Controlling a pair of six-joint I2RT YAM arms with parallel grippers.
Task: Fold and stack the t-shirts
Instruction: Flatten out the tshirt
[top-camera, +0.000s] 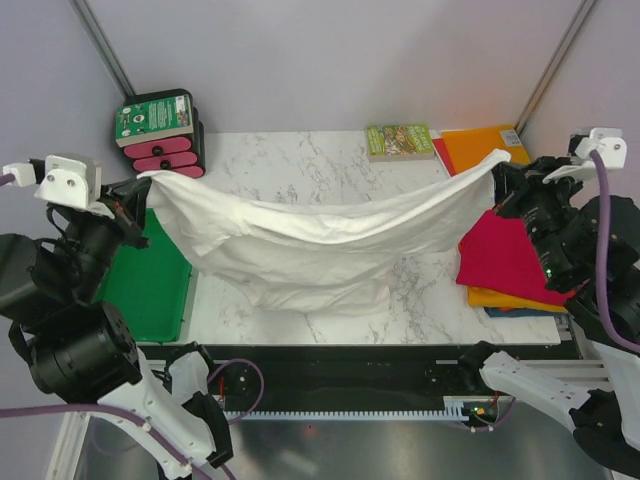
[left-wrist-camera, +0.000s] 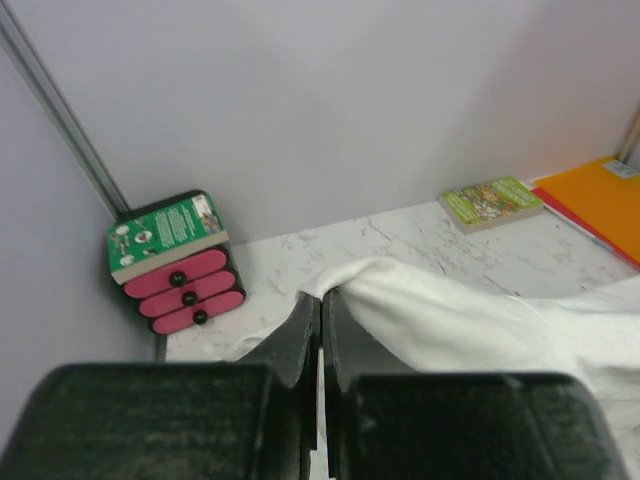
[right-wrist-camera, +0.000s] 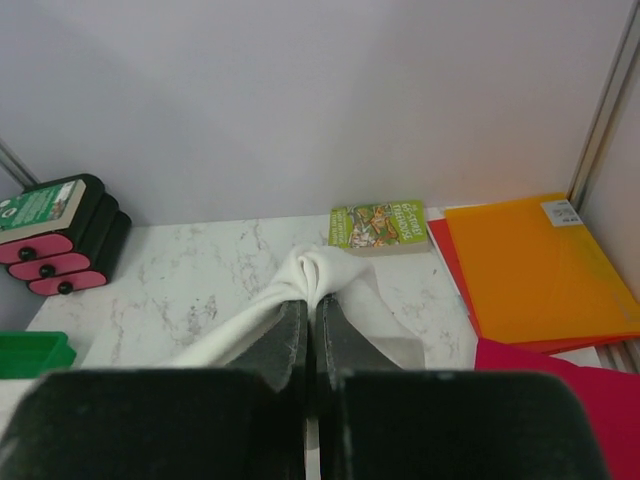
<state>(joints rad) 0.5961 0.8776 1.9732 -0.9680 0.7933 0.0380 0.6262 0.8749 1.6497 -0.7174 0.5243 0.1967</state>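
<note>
At the far left, the left gripper (top-camera: 148, 183) is clamped shut on one corner of the white t-shirt (top-camera: 320, 240). Its wrist view shows only a thin fold of cloth between the closed fingers. With so small a pinch, a sideways pull could tug the corner free and the shirt would drop in a heap.

Just beyond that corner stands a black and pink block stack (top-camera: 165, 140), and below it lies a green tray (top-camera: 150, 275). If the arm swings outward, the cloth may brush the stack or catch on the tray's edge.

The shirt hangs between the two arms like a hammock. Its upper hem is stretched, and its middle sags slightly, high above the marble table (top-camera: 300, 160) near the centre. That bunched belly is the main worry, because a shirt lowered as it hangs would likely fold crooked, with creases trapped inside.

The small green book (top-camera: 399, 140) lies just beyond the taut hem and could be swept if the hem travels toward the far side.

On the right, the right gripper (top-camera: 497, 172) is closed on the opposite corner, which is twisted into a knot at its fingertips. That twist may carry into the fold.

Just below it sits the magenta t-shirt (top-camera: 505, 255), on top of the orange t-shirt (top-camera: 500, 298) and a blue one that is barely visible. Trailing cloth could drag that pile askew.
</note>
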